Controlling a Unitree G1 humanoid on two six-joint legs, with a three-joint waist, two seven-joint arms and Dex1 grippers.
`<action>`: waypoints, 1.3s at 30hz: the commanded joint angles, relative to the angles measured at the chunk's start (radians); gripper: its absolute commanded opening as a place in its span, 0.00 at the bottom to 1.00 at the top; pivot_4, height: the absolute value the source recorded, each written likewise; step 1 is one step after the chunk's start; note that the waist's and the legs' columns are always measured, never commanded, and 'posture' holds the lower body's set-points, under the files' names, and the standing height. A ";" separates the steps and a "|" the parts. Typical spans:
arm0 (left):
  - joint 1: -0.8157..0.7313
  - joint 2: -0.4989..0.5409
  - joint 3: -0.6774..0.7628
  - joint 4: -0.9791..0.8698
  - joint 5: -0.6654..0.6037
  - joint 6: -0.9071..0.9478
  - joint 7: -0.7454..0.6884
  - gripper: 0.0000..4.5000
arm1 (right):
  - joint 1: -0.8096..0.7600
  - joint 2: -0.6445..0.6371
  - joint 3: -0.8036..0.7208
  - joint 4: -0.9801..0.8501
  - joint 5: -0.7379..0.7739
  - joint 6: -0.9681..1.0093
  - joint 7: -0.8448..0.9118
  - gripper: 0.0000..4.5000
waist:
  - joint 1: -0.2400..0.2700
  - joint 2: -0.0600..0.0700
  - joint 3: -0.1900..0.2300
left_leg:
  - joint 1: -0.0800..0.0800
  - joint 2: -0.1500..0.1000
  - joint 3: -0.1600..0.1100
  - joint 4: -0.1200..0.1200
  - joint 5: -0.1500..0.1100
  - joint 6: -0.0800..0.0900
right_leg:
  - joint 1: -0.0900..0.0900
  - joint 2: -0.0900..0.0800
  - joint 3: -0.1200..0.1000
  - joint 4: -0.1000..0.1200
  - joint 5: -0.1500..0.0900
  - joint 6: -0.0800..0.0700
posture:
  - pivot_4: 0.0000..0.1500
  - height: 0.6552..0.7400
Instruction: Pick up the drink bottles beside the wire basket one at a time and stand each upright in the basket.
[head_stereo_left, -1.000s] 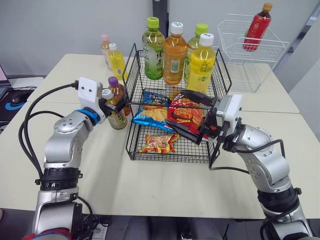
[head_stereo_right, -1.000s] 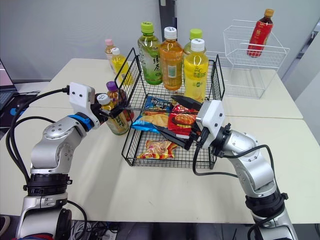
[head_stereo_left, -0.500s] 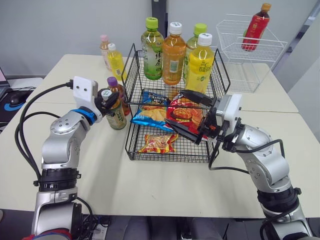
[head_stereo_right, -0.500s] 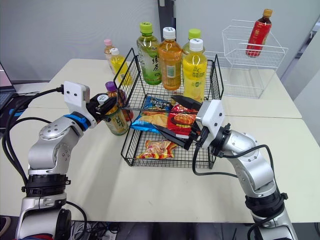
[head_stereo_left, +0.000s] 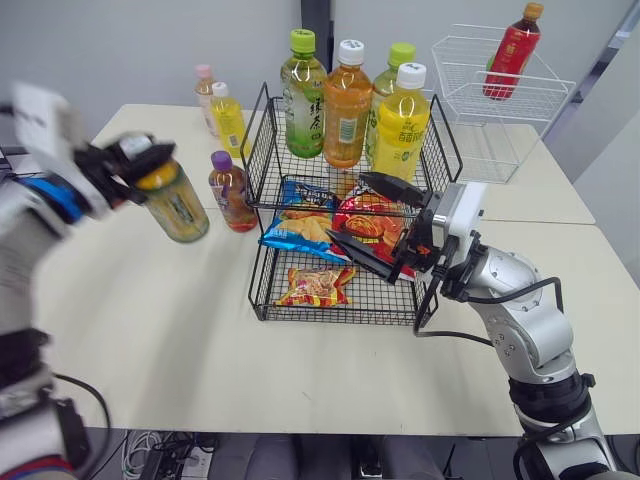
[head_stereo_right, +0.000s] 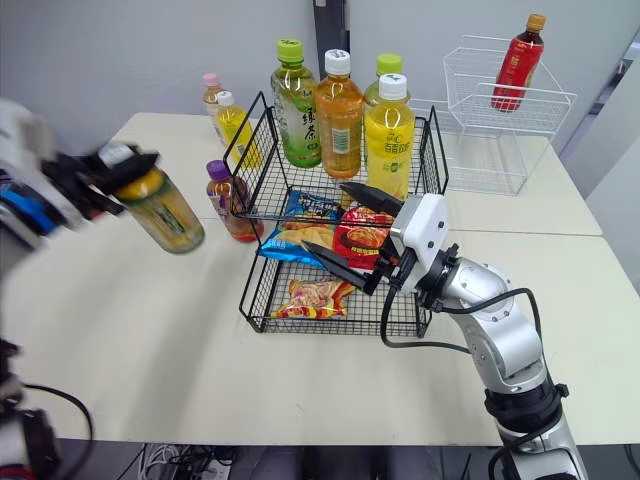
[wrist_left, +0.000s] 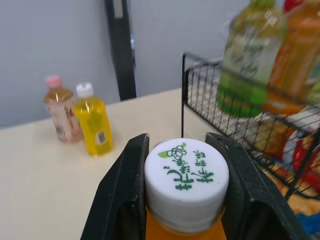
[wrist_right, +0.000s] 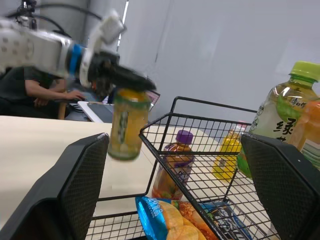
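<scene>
Left gripper (head_stereo_left: 135, 165) is clamping the bottle (head_stereo_left: 180, 205) by its cap, holding it raised for the wire basket (head_stereo_left: 262, 150); right gripper (head_stereo_left: 345, 207) is hovering agape.

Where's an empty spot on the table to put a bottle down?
The widest bare patch of table lies between the black wire basket and the near edge. More room lies left of the purple-capped bottle. The basket's top shelf is crowded with four drink bottles, and the open right end effector hangs at its front.
</scene>
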 joint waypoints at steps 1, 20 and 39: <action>-0.205 0.122 0.040 0.019 -0.134 0.085 -0.069 0.31 | -0.006 0.016 -0.032 -0.031 -0.026 -0.052 -0.039 1.00 | 0.003 0.000 0.000 | 0.000 0.000 0.000 0.000 0.000 0.000 | 0.000 0.000 0.000 0.000 0.000 0.000 | 1.00 1.00; -0.752 -0.287 -0.411 0.295 -0.006 0.022 -0.199 0.31 | 0.049 0.036 -0.060 -0.099 -0.148 -0.105 -0.180 1.00 | 0.015 0.002 0.001 | -0.001 -0.001 0.001 0.002 0.004 -0.006 | -0.002 0.001 0.002 0.002 0.000 0.000 | 1.00 1.00; -0.756 -0.505 -0.506 0.618 0.250 -0.250 -0.330 0.60 | 0.122 0.024 -0.054 -0.189 -0.177 -0.037 -0.233 1.00 | 0.004 0.002 0.001 | -0.005 -0.001 0.001 0.003 0.004 -0.007 | -0.007 0.002 0.003 0.003 0.000 0.000 | 1.00 1.00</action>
